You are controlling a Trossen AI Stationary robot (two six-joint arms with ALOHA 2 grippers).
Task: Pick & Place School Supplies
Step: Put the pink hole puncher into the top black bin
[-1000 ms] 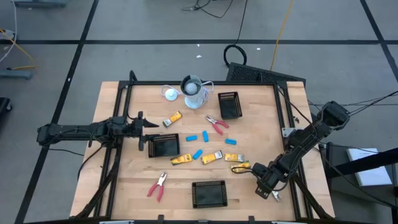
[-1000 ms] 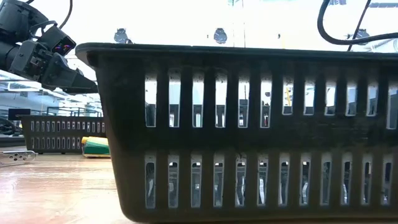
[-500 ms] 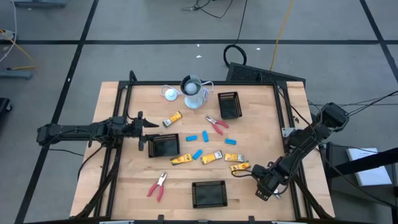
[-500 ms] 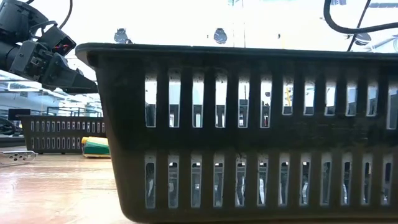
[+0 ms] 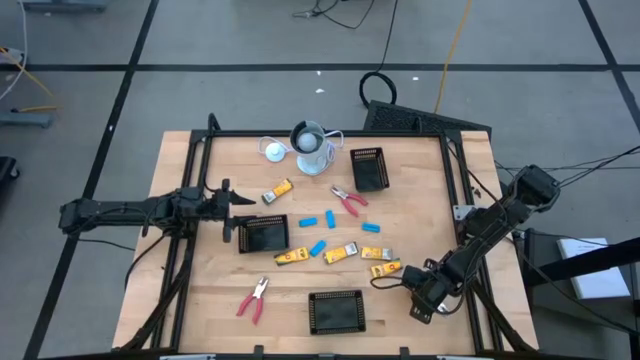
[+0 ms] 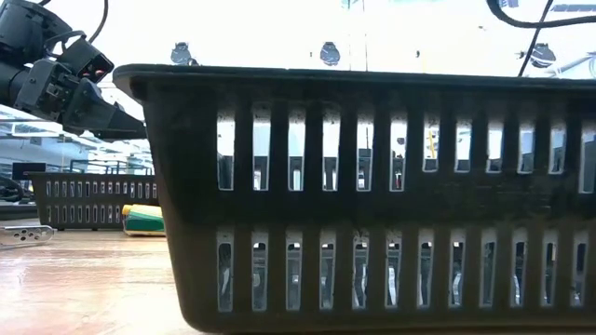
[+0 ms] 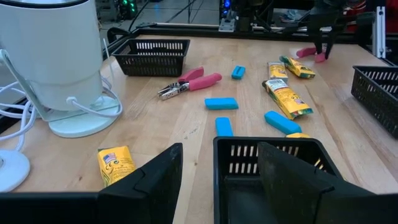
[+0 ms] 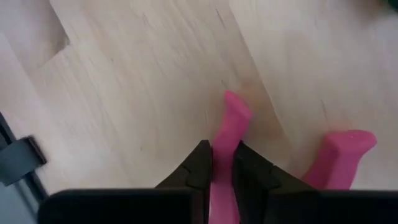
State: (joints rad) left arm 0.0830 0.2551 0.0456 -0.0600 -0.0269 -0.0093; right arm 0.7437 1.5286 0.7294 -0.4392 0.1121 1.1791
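The right gripper [image 8: 222, 160] is clamped on one pink-red handle of a pair of pliers [image 8: 231, 121], near the table's front right corner; the second handle splays free beside it. Both handles run parallel to the table, so the long axis runs across the claw's reach; the metal nose is hidden behind the fingers, probably pointing back under the wrist. I judge the tool stiff and fairly heavy for its size, its rubbery sleeves grippy; held by one leg, it may swing at the pivot, so a grip across both handles would be steadier. I can't tell whether it is clear of the wood. The left gripper [image 5: 232, 215] waits, fingers apart, over a black tray [image 7: 267, 152].
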